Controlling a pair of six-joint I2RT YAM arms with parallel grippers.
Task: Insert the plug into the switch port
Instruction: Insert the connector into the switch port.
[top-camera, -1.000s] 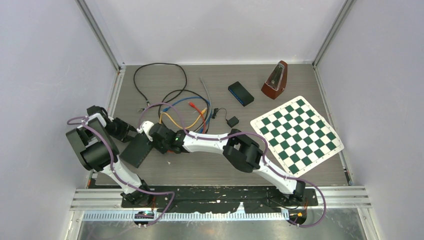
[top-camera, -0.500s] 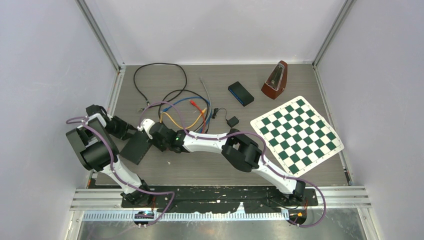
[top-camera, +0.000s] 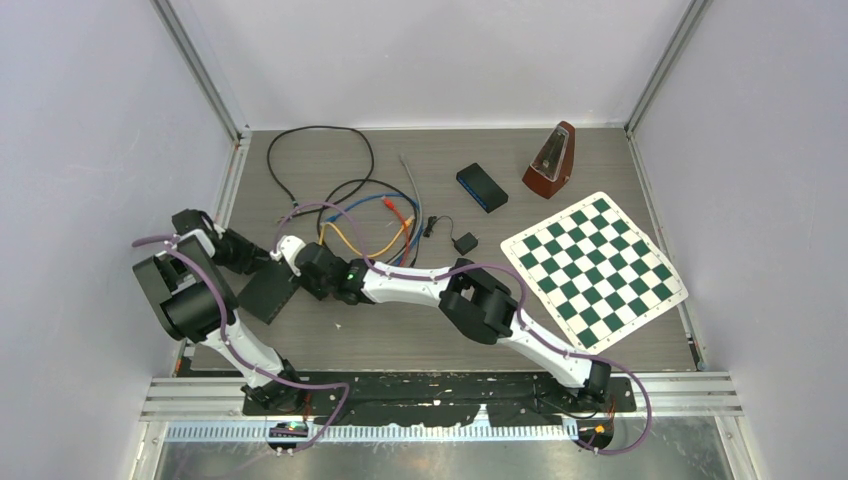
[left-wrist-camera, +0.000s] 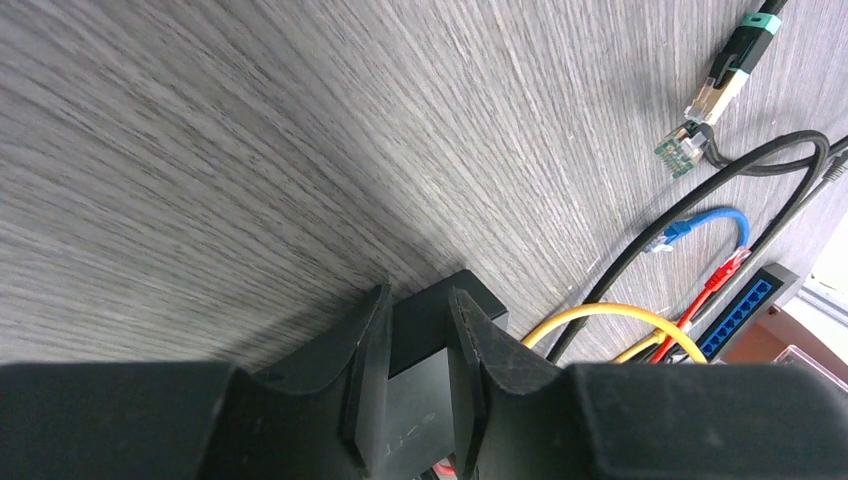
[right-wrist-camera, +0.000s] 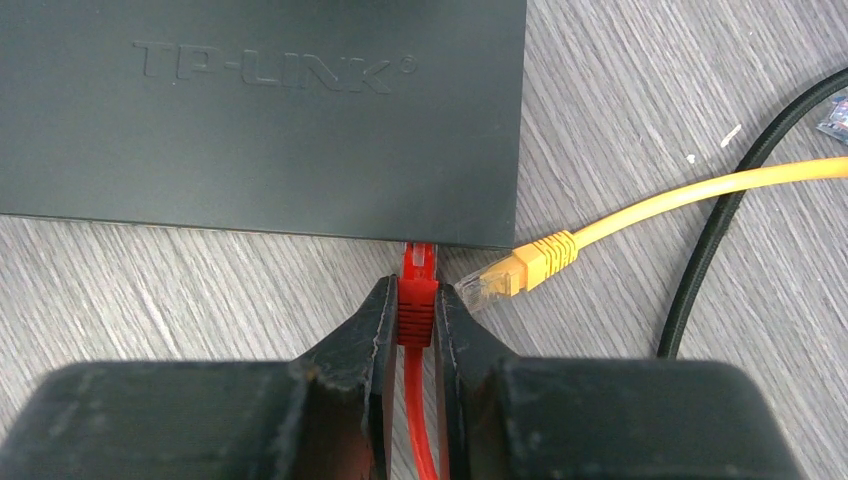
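Note:
The black TP-LINK switch (top-camera: 268, 293) (right-wrist-camera: 260, 110) lies flat at the table's left. My right gripper (right-wrist-camera: 417, 292) (top-camera: 297, 262) is shut on the red plug (right-wrist-camera: 417, 300). The plug's clear tip reaches under the switch's near edge; the port itself is hidden. A red cable trails back between the fingers. From the other side my left gripper (left-wrist-camera: 415, 300) (top-camera: 250, 262) has both fingers pressed against a corner of the switch (left-wrist-camera: 425, 325).
A loose yellow plug (right-wrist-camera: 515, 270) lies just right of the red one, beside a black cable (right-wrist-camera: 720, 250). Coloured cables (top-camera: 365, 215) tangle behind. A second small switch (top-camera: 482, 187), power adapter (top-camera: 465, 243), metronome (top-camera: 550, 160) and chessboard (top-camera: 593, 268) sit to the right.
The left jaws have closed in on the switch's corner. The switch and both grippers have shifted slightly away from me.

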